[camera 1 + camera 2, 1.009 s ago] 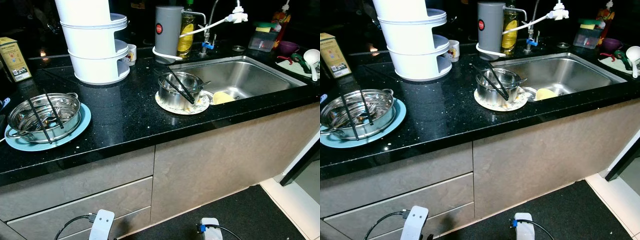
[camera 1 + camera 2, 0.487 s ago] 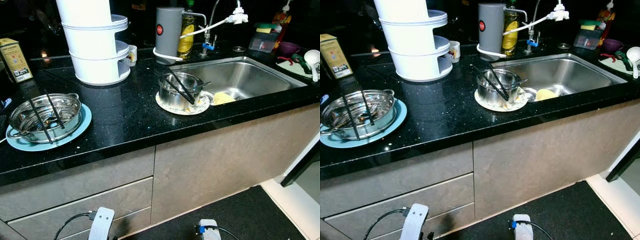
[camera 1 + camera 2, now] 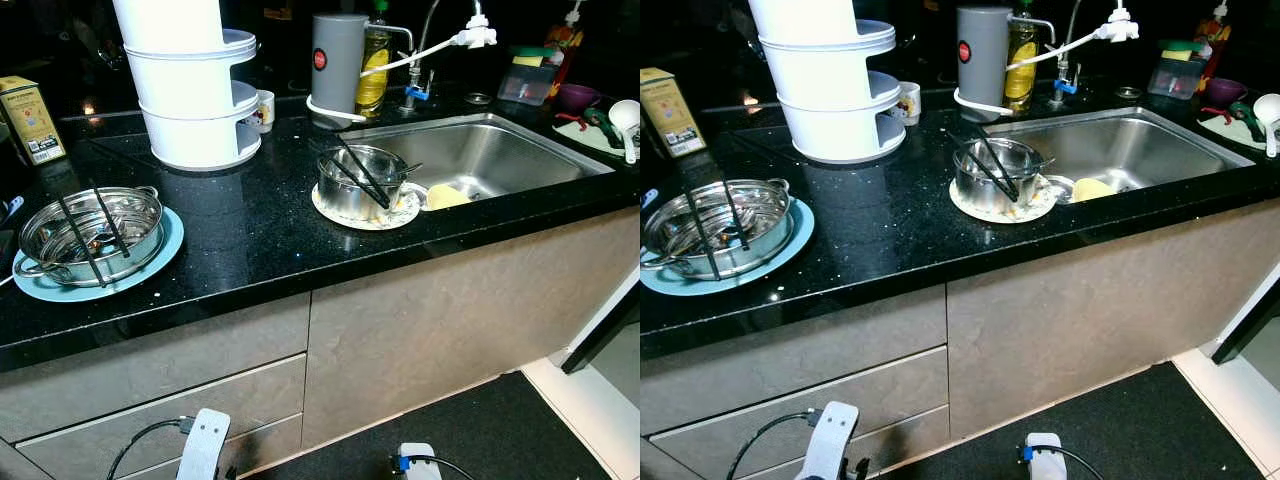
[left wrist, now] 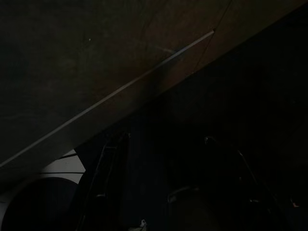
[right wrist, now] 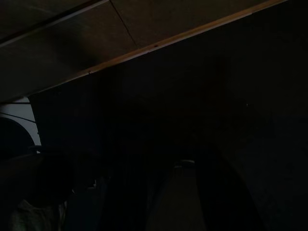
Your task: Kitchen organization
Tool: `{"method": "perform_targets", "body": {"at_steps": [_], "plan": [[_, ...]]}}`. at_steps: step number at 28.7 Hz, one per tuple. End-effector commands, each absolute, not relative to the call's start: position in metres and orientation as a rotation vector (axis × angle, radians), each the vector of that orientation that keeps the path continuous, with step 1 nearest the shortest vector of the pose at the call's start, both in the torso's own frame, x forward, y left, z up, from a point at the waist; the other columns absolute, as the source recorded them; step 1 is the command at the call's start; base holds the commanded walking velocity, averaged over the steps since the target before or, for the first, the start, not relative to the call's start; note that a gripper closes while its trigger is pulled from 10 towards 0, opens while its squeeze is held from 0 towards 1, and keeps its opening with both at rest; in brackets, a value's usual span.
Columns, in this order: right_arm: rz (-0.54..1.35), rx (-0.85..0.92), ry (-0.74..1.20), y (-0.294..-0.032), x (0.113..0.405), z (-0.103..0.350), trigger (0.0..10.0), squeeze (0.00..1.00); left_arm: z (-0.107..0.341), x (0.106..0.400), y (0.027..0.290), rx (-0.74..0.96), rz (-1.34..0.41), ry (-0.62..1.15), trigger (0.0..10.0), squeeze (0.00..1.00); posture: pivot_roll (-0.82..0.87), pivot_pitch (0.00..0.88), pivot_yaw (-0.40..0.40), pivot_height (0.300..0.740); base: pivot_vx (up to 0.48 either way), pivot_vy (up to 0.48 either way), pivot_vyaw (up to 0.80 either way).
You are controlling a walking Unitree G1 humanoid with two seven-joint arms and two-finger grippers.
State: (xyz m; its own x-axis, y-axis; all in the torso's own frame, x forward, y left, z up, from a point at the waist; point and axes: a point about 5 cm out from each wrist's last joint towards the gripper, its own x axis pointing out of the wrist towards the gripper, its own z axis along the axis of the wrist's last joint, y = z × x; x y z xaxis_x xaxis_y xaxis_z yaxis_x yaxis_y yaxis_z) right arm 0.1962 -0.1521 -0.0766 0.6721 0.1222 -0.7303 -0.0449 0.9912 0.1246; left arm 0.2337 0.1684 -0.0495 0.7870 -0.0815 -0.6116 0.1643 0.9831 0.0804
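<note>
From the left eye view, you had a black speckled stone counter (image 3: 250, 230) ahead of you. On it, up and left of your hanging left arm, a shiny steel two-handled pot (image 3: 90, 235) crossed by two black chopsticks sat on a round pale-blue plate (image 3: 150, 268). Above your right arm, a smaller steel pot (image 3: 358, 182) with black utensils stood on a patterned white plate (image 3: 400, 212) touching the edge of the stainless steel sink (image 3: 500, 150). A white tiered plastic rack (image 3: 195, 95) stood further back.

In the right eye view, both arms hung idle low before the grey cabinet drawers (image 3: 790, 400).

In the left wrist view, your left gripper (image 4: 168, 187) was a dark outline; I cannot tell its spread.

In the right wrist view, your right gripper (image 5: 185, 192) was equally dark, so cannot tell.
</note>
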Motion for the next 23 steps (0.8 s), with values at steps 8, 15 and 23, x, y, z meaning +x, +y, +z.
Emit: {"method": "perform_targets", "body": {"at_steps": [8,15,23], "plan": [[0.092,0.09,0.861,-0.1531,0.1893,-0.0808,10.0,0.0,-0.052,0.2302,0.1684,0.124,-0.134,0.663,10.0,0.03,-0.02,0.087,-0.02,0.74,0.0,0.0,0.0],[0.095,0.082,0.862,-0.1535,0.1887,-0.081,10.0,0.0,-0.0503,0.2328,0.1668,0.125,-0.141,0.655,10.0,0.03,-0.02,0.083,-0.024,0.74,0.0,0.0,0.0],[0.095,0.099,0.86,-0.1527,0.188,-0.0812,10.0,0.0,-0.0492,0.2345,0.1661,0.121,-0.142,0.652,10.0,0.02,-0.02,0.081,-0.024,0.74,0.0,0.0,0.0]]}}
